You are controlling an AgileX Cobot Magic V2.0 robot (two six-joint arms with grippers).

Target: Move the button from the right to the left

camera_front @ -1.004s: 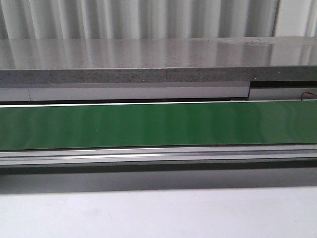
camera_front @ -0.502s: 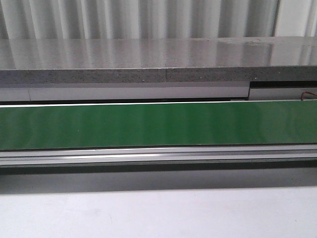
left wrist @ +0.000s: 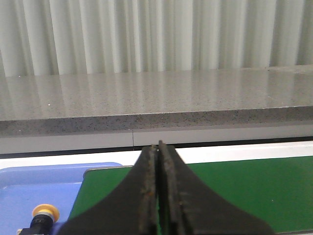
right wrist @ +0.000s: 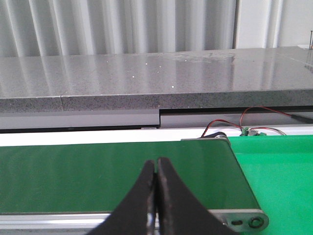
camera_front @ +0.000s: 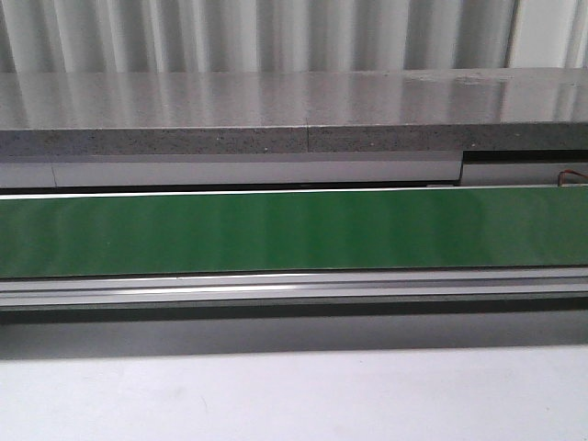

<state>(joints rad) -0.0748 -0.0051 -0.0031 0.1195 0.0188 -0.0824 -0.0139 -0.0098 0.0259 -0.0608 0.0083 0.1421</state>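
Front view: green belt [camera_front: 294,232] below grey counter [camera_front: 276,110].

Greens, greys and one spot of orange-yellow

The conveyor belt [camera_front: 294,231] is a plain deep green, edged by a silvery-grey rail [camera_front: 294,287]; behind it runs a grey speckled stone counter [camera_front: 294,115] with pale streaked reflections, and beyond that a white-grey ribbed wall [camera_front: 276,32]. The near table surface [camera_front: 294,400] is flat off-white. The left gripper [left wrist: 159,147] and right gripper [right wrist: 156,161] are black, the left's inner faces flecked rust-brown. The tray [left wrist: 29,188] is light blue — on it the button [left wrist: 45,215] shows an orange-yellow cap over a black collar. Red and black wires [right wrist: 230,125] lie by a brighter green mat [right wrist: 279,171].
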